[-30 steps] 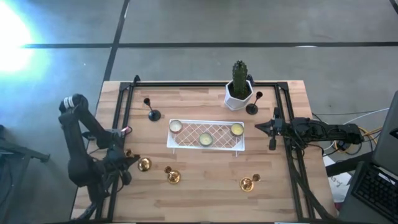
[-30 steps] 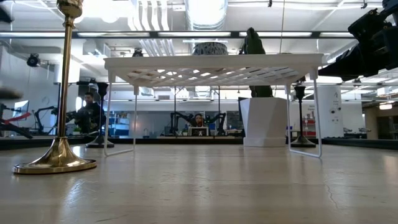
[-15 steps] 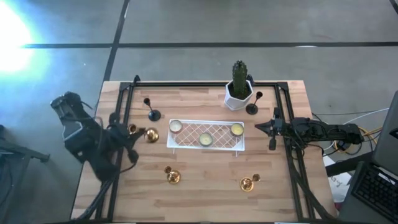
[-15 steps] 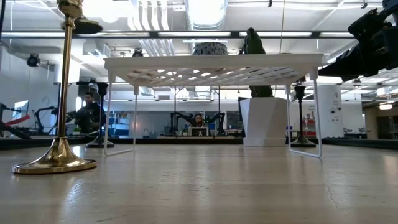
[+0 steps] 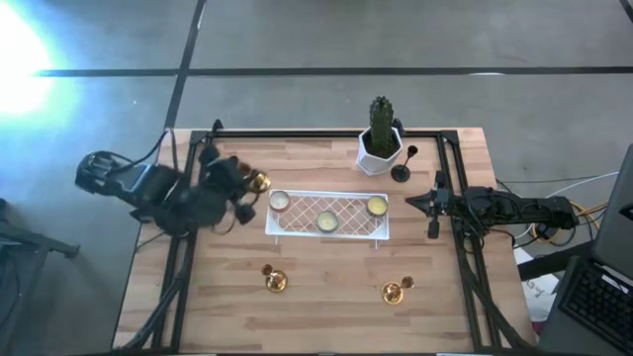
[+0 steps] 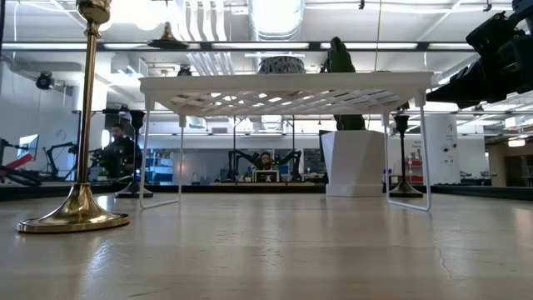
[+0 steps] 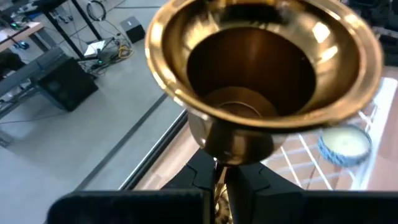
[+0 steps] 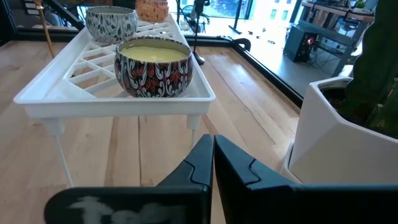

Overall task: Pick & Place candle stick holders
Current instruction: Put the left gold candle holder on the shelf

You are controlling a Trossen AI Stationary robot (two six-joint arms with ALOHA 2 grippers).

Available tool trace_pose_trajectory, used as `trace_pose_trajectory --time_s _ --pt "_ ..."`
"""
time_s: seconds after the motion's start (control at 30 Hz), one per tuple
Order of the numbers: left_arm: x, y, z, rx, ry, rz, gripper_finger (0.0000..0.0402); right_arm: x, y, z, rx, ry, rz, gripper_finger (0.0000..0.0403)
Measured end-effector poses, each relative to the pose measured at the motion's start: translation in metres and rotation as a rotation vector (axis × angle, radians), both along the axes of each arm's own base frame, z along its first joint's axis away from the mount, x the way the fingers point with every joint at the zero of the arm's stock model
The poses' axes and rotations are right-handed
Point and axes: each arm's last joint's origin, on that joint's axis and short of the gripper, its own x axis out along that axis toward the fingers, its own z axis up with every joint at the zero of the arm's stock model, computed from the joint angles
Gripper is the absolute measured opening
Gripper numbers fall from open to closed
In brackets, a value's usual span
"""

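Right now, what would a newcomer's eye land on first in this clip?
Probably the gold candle stick holder gripped in the left tool, carried above the table beside the left end of the white rack. Next, the three tins on that rack, and the cactus pot at the far edge.

Shiny gold candle stick holder [image 7: 261, 74]; white lattice rack [image 5: 327, 215]; red-black patterned candle tin [image 8: 153, 67]; pale wood tabletop [image 5: 326, 287].

High view: overhead, looking straight down on the whole table [image 5: 326, 297]. Low view: at tabletop level, facing the room beyond. Wrist views: close range — left fills with a gold holder [image 7: 261, 68], right faces the white rack [image 8: 118, 93]. The rack — centre frame overhead — shows in all four views.
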Motion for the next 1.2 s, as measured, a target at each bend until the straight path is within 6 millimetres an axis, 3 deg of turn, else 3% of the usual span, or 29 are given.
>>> trace_pose_trajectory --time_s 0.33,0.7,1.2 --pt "0.023 0.048 0.015 0.001 -0.039 -0.062 0.0019 0.0 0.0 0.0 0.0 0.0 0.0 0.0008" --pt "0.042 0.094 0.016 0.015 -0.048 -0.118 0.0019 0.0 0.0 0.0 0.0 0.0 0.0 0.0008" --pt "0.072 0.135 0.001 -0.092 -0.029 -0.26 0.0019 0.0 0.0 0.0 0.0 0.0 0.0 0.0008"
